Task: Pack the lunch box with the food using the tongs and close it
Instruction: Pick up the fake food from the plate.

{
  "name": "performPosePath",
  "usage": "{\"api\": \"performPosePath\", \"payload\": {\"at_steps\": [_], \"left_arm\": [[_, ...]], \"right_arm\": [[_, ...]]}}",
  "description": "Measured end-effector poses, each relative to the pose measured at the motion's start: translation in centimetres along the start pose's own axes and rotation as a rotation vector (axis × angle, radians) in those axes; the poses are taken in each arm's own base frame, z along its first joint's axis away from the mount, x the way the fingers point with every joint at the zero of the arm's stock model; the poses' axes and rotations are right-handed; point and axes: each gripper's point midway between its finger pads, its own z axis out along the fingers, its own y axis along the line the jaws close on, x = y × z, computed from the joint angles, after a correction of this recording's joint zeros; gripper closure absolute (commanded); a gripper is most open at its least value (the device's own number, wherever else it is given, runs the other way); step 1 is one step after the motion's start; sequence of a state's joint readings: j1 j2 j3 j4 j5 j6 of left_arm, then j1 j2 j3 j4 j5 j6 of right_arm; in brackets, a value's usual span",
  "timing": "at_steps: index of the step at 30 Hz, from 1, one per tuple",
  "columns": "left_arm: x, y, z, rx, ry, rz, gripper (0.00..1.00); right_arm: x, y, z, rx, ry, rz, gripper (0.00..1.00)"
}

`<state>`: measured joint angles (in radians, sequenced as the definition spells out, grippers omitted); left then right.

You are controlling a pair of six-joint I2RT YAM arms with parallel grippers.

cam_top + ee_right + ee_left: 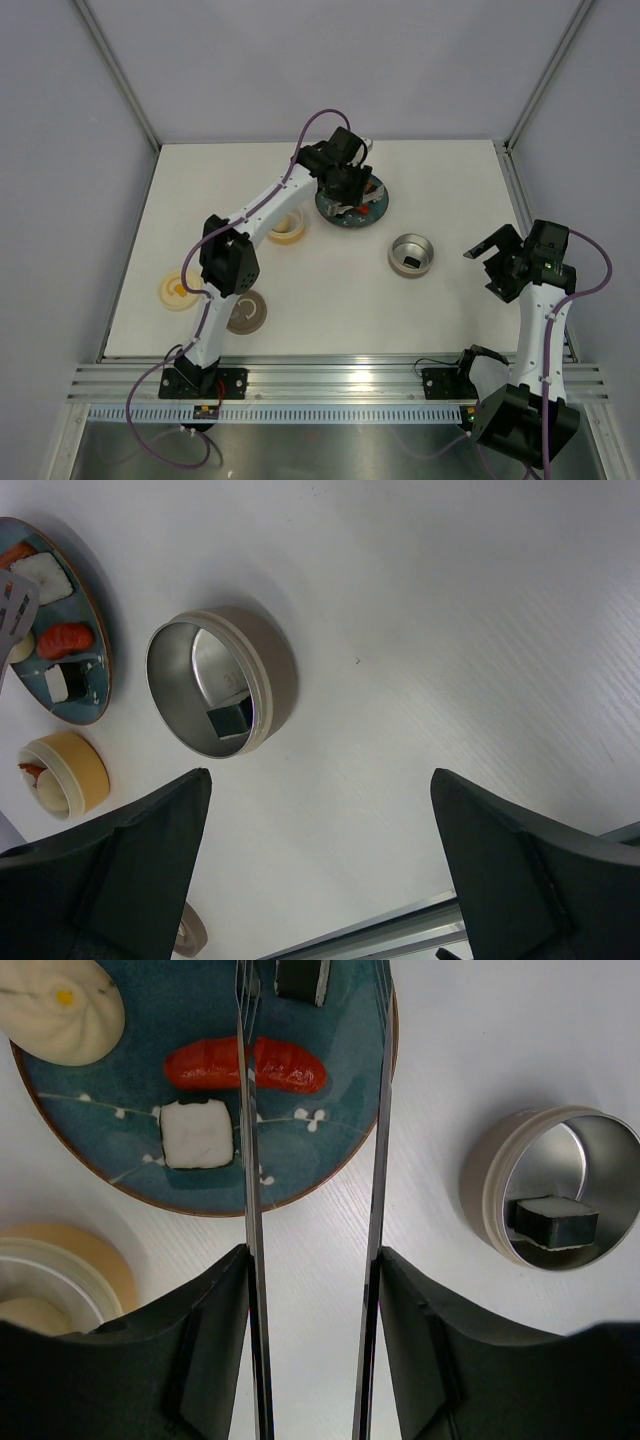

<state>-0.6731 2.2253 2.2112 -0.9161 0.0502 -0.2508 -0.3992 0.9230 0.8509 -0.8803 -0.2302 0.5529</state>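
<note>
**While L arm is holding tongs over plate, R arm is hanging idle**

As the L gripper [312, 1260] is pinching the tongs [251, 1210] by their outer sides — jaws roughly half closed, tong arms apart — the tongs are reaching up the frame over the teal plate [300, 1160], top centre in the top view. On it are lying a sausage [285, 1068], two sushi bits [197, 1133] & a bun [60, 1005] at upper left. Another sushi bit [555, 1222] is sitting in the metal lunch box tin [490, 1175] at right. R gripper [320, 780] is hanging wide open w/ nothing in it — over the table [450, 630], right side of the top view.
</note>
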Motion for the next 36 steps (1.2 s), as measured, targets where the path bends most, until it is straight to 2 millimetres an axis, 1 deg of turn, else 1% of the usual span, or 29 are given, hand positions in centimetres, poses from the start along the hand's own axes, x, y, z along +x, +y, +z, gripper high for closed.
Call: {"api": "performPosePath", "payload": {"at_steps": [3,10,13,17,19,20,25,27,28,29,33,35,36], "left_arm": [[-0.2,0.0,0.5,0.0,-0.003,-0.001,0.46],[0.2,0.4,1.3,-0.006,0.012,-0.003,0.48],[0.1,0.6,1.3,-0.008,0.011,-0.004,0.51],[0.0,0.8,1.3,-0.007,0.007,-0.003,0.61],[-0.1,0.8,1.3,-0.005,0.005,-0.004,0.7],[-0.1,0.8,1.3,-0.005,0.006,-0.004,0.73],[-0.1,0.8,1.3,-0.003,0.006,0.003,0.75],[-0.1,0.8,1.3,-0.003,0.006,0.003,0.8],[-0.1,0.8,1.3,-0.003,0.006,0.003,0.92],[-0.1,0.8,1.3,-0.003,0.006,0.003,1.0],[-0.1,0.6,1.2,0.004,0.006,-0.001,1.0],[0.1,0.4,0.6,0.015,0.007,-0.005,1.0],[0.4,0.3,0.0,0.02,0.008,-0.01,1.0]], "right_arm": [[0.0,0.0,0.0,0.0,0.0,0.0,0.0],[0.0,0.0,0.0,0.0,0.0,0.0,0.01],[0.0,0.0,0.0,0.0,0.0,0.0,0.01],[0.0,0.0,0.0,0.0,0.0,0.0,0.01],[0.0,0.0,0.0,0.0,0.0,0.0,0.0],[0.0,0.0,0.0,0.0,0.0,0.0,0.01],[0.0,0.0,0.0,0.0,0.0,0.0,0.0],[0.0,0.0,0.0,0.0,0.0,0.0,0.01],[0.0,0.0,0.0,0.0,0.0,0.0,0.0],[0.0,0.0,0.0,0.0,0.0,0.0,0.01],[0.0,0.0,0.0,0.0,0.0,0.0,0.01],[0.0,0.0,0.0,0.0,0.0,0.0,0.0],[0.0,0.0,0.0,0.0,0.0,0.0,0.01]]}}
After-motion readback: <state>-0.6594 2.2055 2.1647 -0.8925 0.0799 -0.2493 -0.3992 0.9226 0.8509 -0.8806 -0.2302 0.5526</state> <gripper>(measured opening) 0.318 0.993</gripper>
